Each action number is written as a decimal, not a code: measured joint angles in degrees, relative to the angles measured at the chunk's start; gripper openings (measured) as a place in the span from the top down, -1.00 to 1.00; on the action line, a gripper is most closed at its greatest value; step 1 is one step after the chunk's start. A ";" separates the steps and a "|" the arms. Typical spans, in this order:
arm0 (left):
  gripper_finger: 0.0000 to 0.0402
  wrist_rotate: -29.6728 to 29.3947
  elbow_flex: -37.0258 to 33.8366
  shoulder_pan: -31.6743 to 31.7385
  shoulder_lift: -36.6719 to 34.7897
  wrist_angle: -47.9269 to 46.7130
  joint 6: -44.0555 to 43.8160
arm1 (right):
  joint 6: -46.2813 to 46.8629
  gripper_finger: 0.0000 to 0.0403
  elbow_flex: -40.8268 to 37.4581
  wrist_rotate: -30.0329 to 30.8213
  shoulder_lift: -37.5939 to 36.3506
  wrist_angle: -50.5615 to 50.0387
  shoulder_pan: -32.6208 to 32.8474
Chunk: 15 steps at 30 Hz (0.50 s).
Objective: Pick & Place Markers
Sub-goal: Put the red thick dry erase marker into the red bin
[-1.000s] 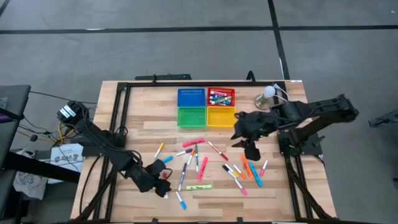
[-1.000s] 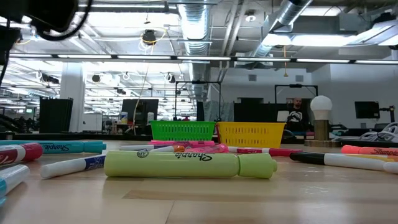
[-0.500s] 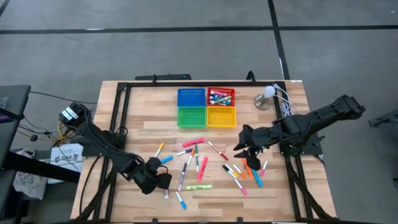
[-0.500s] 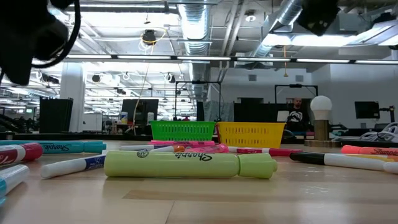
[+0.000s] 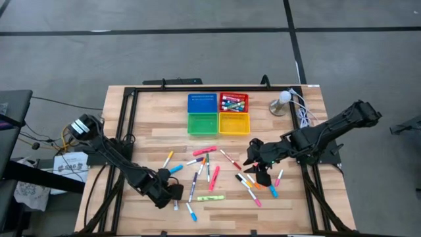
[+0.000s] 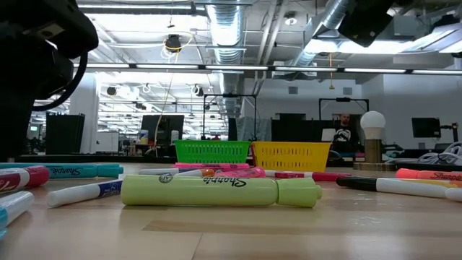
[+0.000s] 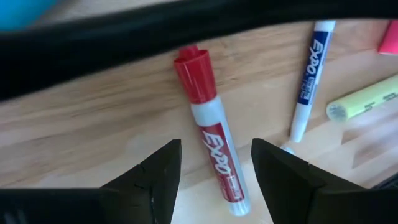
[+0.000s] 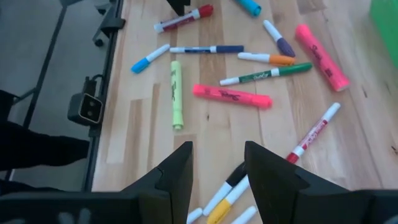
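Across the wooden surface (image 5: 151,131) the markers (image 5: 212,172) lie scattered over the middle and near half, with more of them piled in the red tray (image 5: 233,103) at the far side. That tray sits in a block with the blue tray (image 5: 201,103), the green tray (image 5: 202,123) and the yellow tray (image 5: 233,123); a small lamp (image 5: 283,100) stands just right of the block.

Low over the near left part, the left end effector (image 7: 214,163) has its fingers parted, one on each side of a red marker (image 7: 210,127) that lies flat on the wood (I cannot tell whether either finger touches it). A blue marker (image 7: 310,78) and a yellow highlighter (image 7: 364,99) lie near it.

Over the right-hand cluster the right end effector (image 8: 217,168) hangs with its fingers apart and nothing between them; a white marker with an orange cap (image 8: 227,198) and others lie below.

Bare wood shows along the near edge and at the far left corner.
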 joint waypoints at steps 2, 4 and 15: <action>0.03 0.02 0.00 0.45 0.27 0.11 -0.07 | -0.02 0.33 0.00 0.00 0.10 0.20 0.00; 0.03 -0.06 0.00 0.73 0.43 0.42 -0.19 | -0.02 0.33 0.00 0.00 0.13 -0.02 0.00; 0.03 -0.12 0.00 2.74 0.46 0.52 0.26 | -0.02 0.32 0.00 0.00 0.13 0.04 0.00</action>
